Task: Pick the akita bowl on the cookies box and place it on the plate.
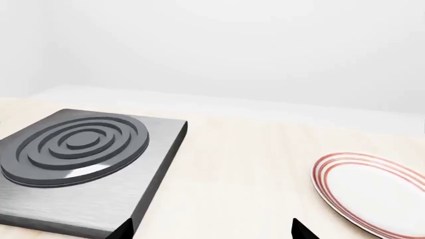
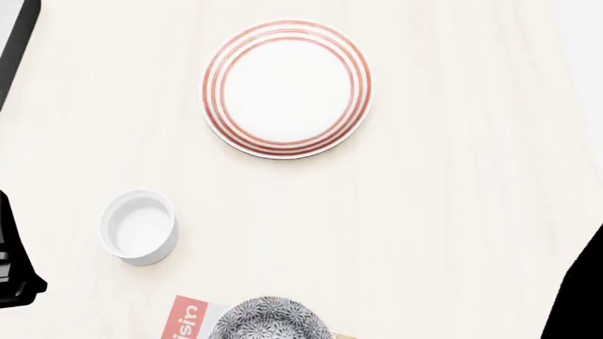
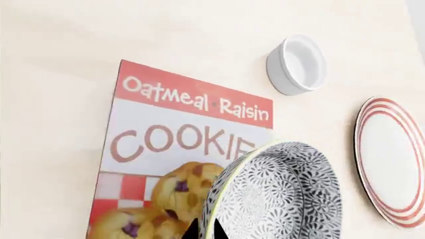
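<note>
The akita bowl (image 3: 279, 199) is white with a dense grey floral pattern and sits over the red-and-white cookies box (image 3: 172, 134). My right gripper (image 3: 206, 230) is shut on the bowl's near rim, one fingertip inside the wall and one outside. In the head view the akita bowl (image 2: 270, 319) and the cookies box (image 2: 186, 319) lie at the bottom edge. The red-ringed plate (image 2: 287, 88) lies farther out on the table, with nothing on it. My left gripper (image 1: 212, 230) is open over bare tabletop, with the plate (image 1: 371, 191) off to one side.
A small plain white cup (image 2: 140, 226) stands between the box and the plate, toward the left. A grey stove burner block (image 1: 79, 159) sits near my left gripper. Dark parts of my arms show at the left edge (image 2: 14, 272) and the lower right corner (image 2: 584, 296).
</note>
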